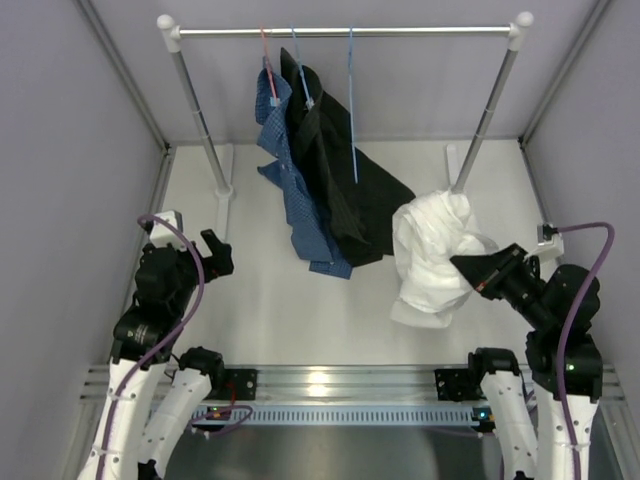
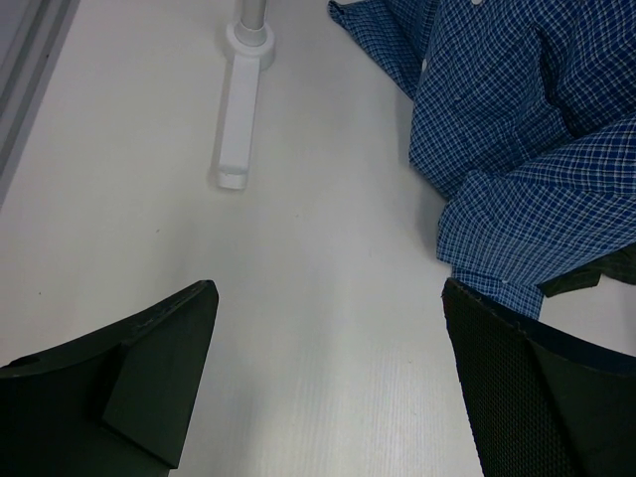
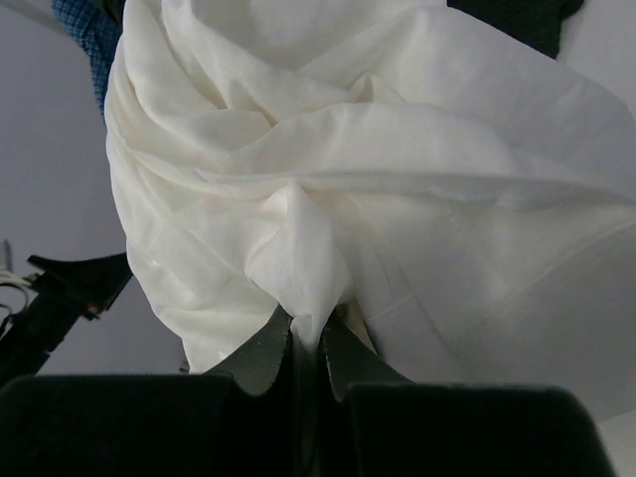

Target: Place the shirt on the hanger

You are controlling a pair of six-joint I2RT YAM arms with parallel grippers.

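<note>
The white shirt (image 1: 432, 255) hangs bunched and crumpled at the right, beside the rack's right post, lifted off the table. My right gripper (image 1: 466, 268) is shut on a fold of it; in the right wrist view the gripper (image 3: 306, 336) pinches a narrow tuck of the shirt (image 3: 348, 149), which fills the view. The thin light-blue wire hanger (image 1: 353, 110) hangs bare on the rail, seen edge-on, in front of the black shirt. My left gripper (image 1: 216, 250) is open and empty over bare table at the left, also in the left wrist view (image 2: 328, 290).
A blue checked shirt (image 1: 295, 190) on a red hanger and a black shirt (image 1: 345, 200) on a blue hanger hang from the rail (image 1: 345, 32). The checked shirt (image 2: 517, 149) lies just right of my left gripper. The rack's foot (image 2: 238, 129) stands ahead of it.
</note>
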